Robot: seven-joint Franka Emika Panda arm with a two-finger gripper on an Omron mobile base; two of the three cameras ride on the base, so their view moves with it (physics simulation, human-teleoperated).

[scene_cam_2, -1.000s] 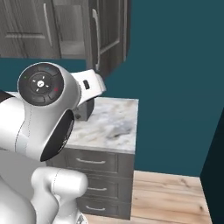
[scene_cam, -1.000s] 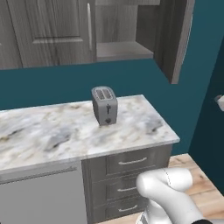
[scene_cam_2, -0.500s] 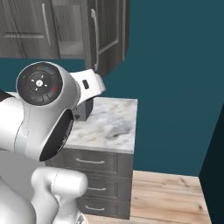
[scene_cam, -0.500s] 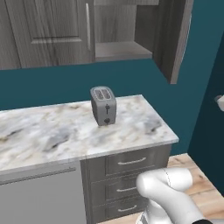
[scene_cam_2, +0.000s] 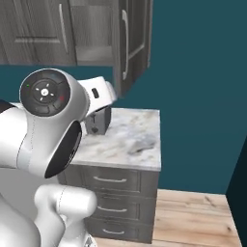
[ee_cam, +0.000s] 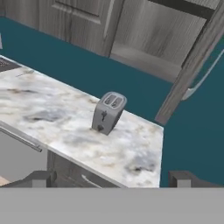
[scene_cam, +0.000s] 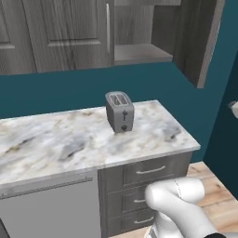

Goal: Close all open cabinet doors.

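Observation:
One upper cabinet door (scene_cam: 201, 39) stands swung open at the right end of the wall cabinets, baring a bare shelf (scene_cam: 139, 52). From the right it shows its front at an angle, with its silver bar handle (scene_cam_2: 124, 44). The neighbouring cabinet door (scene_cam: 69, 28) to the left is shut. In the hand view the open door (ee_cam: 192, 61) angles down at the upper right, its handle (ee_cam: 205, 72) on the far face. My gripper (ee_cam: 111, 180) is open and holds nothing. It hangs back from the counter, short of the open door.
A silver toaster (scene_cam: 120, 111) stands on the marble counter (scene_cam: 56, 144), under the open compartment. Grey drawer fronts (scene_cam: 149, 171) lie below the counter's right end. A teal wall (scene_cam_2: 198, 87) and wooden floor (scene_cam_2: 198, 217) lie to the right. My white arm (scene_cam_2: 48, 125) blocks the left side.
Both base views have shifted slightly, so the camera has moved a little. The open door, toaster and gripper opening look unchanged.

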